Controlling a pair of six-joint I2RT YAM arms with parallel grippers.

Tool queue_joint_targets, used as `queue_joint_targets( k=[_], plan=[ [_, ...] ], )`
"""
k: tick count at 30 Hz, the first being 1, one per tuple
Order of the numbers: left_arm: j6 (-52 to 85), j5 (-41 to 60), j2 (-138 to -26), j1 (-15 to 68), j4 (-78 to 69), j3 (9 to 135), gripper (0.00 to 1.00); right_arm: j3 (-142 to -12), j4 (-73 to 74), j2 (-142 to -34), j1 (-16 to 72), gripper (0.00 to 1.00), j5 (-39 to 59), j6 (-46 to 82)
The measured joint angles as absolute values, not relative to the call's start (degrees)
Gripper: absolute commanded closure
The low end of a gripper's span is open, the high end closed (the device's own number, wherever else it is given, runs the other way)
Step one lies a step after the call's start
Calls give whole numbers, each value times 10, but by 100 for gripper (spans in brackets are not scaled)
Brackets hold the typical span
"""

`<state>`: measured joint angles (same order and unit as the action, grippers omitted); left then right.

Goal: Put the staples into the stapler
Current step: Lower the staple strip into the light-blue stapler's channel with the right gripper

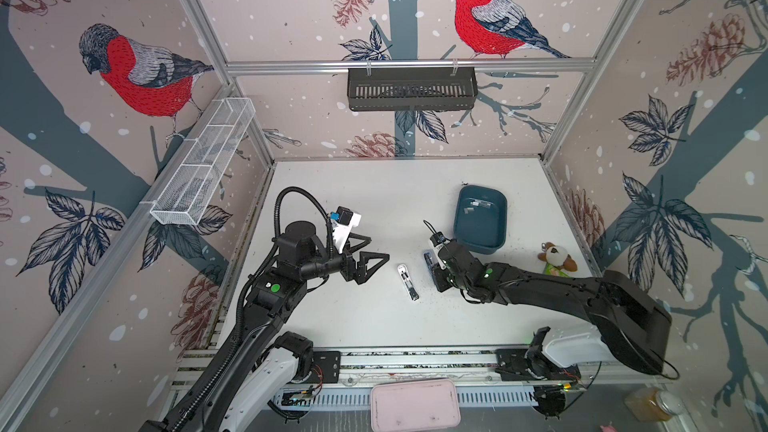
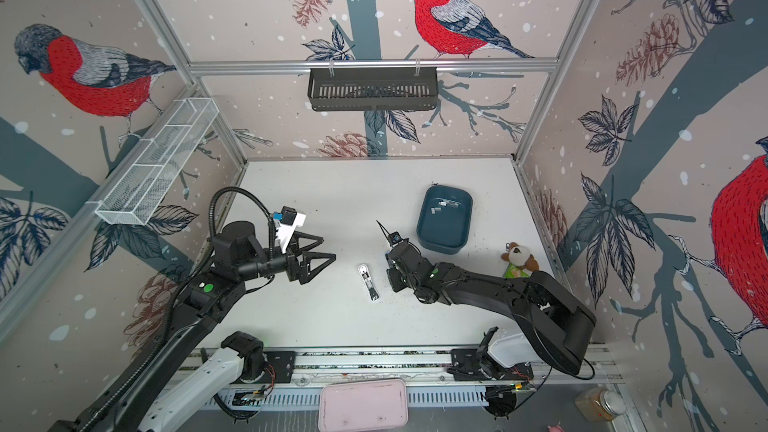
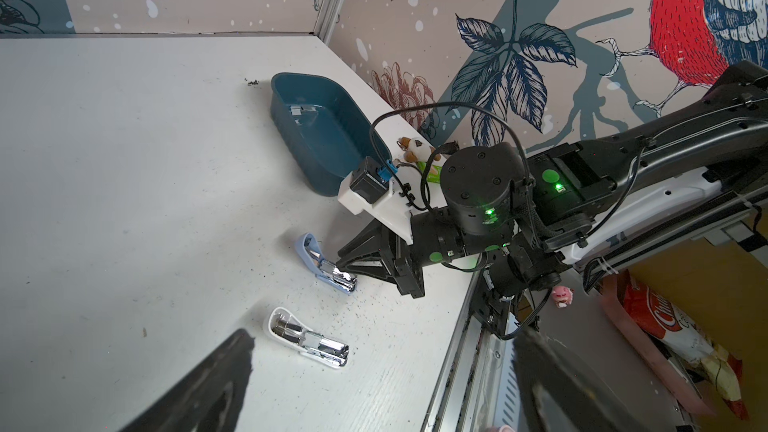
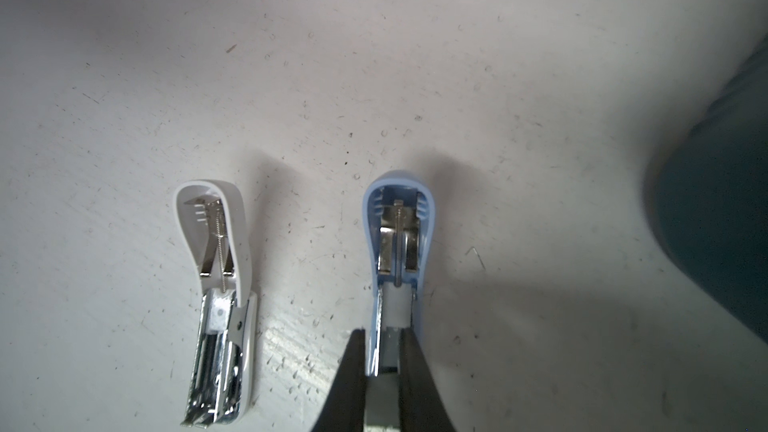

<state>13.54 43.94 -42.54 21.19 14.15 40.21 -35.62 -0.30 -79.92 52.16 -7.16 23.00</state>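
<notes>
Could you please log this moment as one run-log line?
left gripper open | right gripper closed at blue stapler magazine | white stapler open, untouched | staples in tray

Right gripper (image 4: 383, 332) was matt black. Between its jaws sat the pale-blue stapler (image 4: 399, 189), innards silvery chrome. Just beside those jaws lay a white stapler (image 4: 239, 218), chrome inside too. Table (image 4: 374, 56) was off-white, flecked with dark specks. Beyond the jaws, tub (image 1: 478, 245) was deep teal, staples (image 1: 468, 210) silvery-grey. Walls (image 1: 291, 2) were dusty pink, printed with red-breasted grey birds, slate branches, rust pinecones, white dots. Left gripper (image 1: 379, 248) was black.
</notes>
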Motion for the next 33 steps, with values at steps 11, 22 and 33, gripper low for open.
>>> queue_joint_targets(
  k=[11,22,33],
  plan=[
    [135,446,-429,212,142,401,3,-353,1,-813,522,87,-75,230],
    [135,449,-432,212,141,400,3,-349,4,-819,522,87,-79,230],
    [135,449,-432,212,141,400,3,-344,9,-825,522,86,-81,230]
  ],
)
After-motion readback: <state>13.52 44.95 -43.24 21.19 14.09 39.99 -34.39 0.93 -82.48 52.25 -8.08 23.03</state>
